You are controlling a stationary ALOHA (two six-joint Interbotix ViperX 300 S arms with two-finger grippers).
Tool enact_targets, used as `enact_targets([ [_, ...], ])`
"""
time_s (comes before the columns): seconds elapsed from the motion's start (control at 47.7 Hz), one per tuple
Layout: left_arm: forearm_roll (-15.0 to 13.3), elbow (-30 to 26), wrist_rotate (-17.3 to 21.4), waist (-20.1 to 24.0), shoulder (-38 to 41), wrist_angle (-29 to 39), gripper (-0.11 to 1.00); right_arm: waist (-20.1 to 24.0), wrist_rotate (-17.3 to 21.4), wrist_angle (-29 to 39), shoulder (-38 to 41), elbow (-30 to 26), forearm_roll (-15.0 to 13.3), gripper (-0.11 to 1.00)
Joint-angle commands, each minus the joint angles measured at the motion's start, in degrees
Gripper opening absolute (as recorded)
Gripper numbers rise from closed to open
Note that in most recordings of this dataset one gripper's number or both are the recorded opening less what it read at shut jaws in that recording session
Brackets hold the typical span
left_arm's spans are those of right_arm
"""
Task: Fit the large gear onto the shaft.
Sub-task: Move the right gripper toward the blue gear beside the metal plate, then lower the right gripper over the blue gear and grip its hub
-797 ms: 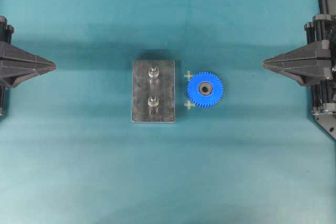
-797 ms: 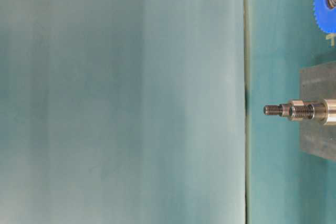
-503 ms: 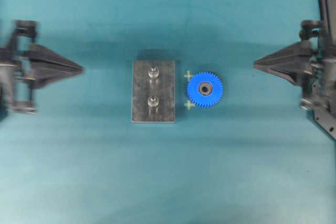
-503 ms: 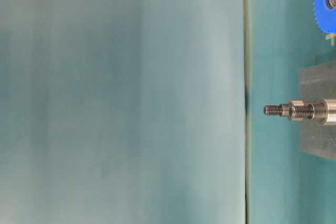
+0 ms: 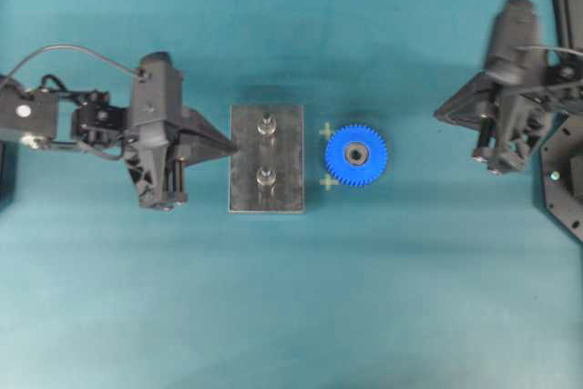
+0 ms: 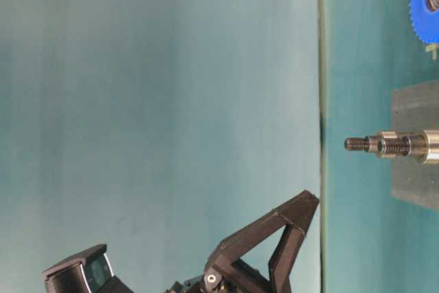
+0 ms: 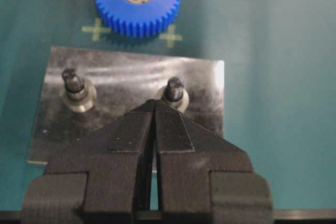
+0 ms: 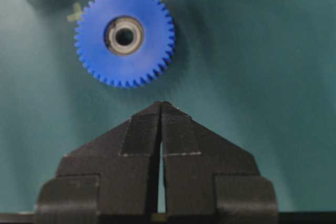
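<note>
The large gear is bright blue with a metal hub and lies flat on the mat, just right of the grey plate. Two shafts rise from the plate; both are bare. My left gripper is shut and empty, its tip at the plate's left edge. In the left wrist view the left gripper sits just short of one shaft, with the gear beyond. My right gripper is shut and empty, well right of the gear. The right wrist view shows the right gripper pointing at the gear.
Two yellow cross marks sit on the teal mat between plate and gear. The right arm's base stands at the right edge. In the table-level view the left gripper enters low, below the shafts.
Both arms have swung in from the table's sides toward the centre. The left gripper travelled furthest, reaching the plate's left edge. Gear and plate have not moved.
</note>
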Motion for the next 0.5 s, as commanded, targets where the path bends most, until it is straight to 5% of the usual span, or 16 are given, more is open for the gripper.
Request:
enact_targets([
  [0.0, 0.18, 0.09, 0.35, 0.18, -2.64, 0.53, 0.00, 0.09, -1.23, 0.00, 3.43, -3.60, -0.09, 0.01],
  [0.294, 0.62, 3.16, 6.06, 0.09, -7.03, 8.96, 0.00, 2.72, -7.65, 2.46, 17.84, -12.13, -0.09, 0.02],
  [0.482, 0.62, 6.94, 9.49, 0.44, -10.55, 10.11, 0.00, 3.52, -7.47, 4.39, 26.63, -18.19, -0.09, 0.38],
])
